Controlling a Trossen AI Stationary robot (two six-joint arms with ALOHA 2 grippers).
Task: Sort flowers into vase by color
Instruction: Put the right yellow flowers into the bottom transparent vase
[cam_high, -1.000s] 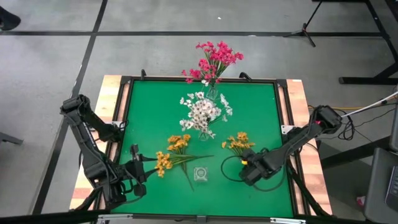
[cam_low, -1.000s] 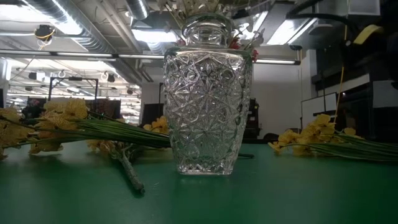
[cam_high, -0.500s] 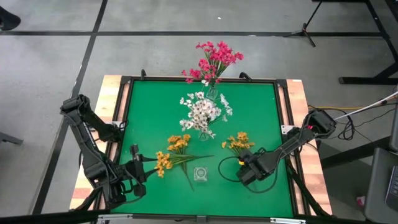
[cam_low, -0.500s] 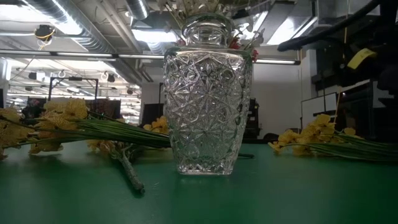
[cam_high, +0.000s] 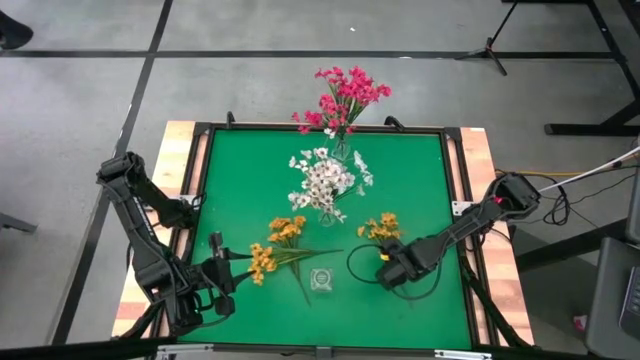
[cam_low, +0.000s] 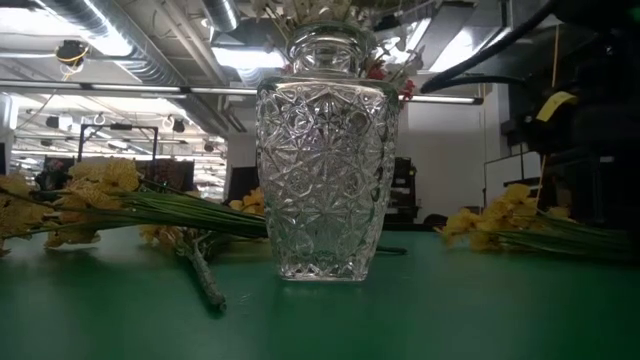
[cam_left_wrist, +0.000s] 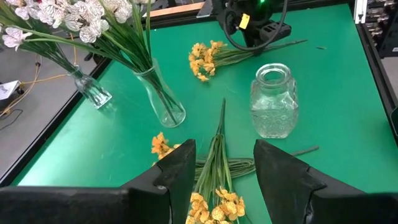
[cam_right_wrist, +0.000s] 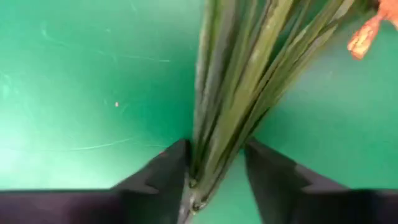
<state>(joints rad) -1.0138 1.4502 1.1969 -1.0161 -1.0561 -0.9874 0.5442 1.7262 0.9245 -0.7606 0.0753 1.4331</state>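
Note:
An empty cut-glass vase stands on the green mat near the near edge. A bundle of yellow sprigs lies flat to its left, and another yellow sprig lies to its right. White sprigs and magenta sprigs stand in clear vases farther back. My right gripper is low over the mat, open, with its fingers on either side of the right sprig's stems. My left gripper hangs open above the left bundle, near the table's near left corner. My right gripper has the middle of the stem bundle between its open fingers, which point down at the mat. One finger lies close against the bundle's side; I cannot tell whether it touches. A gap shows at the other finger. The stems lie flat on the mat.
A black cable loop from the right arm hangs above the mat between the glass vase and the right gripper. Raised wooden and dark rails frame the mat. Bare green mat lies toward the far right.
My right gripper has moved toward the table's left along the near part of the mat, onto the stems of the right yellow sprig. Its cable loop has shifted with it toward the glass vase.

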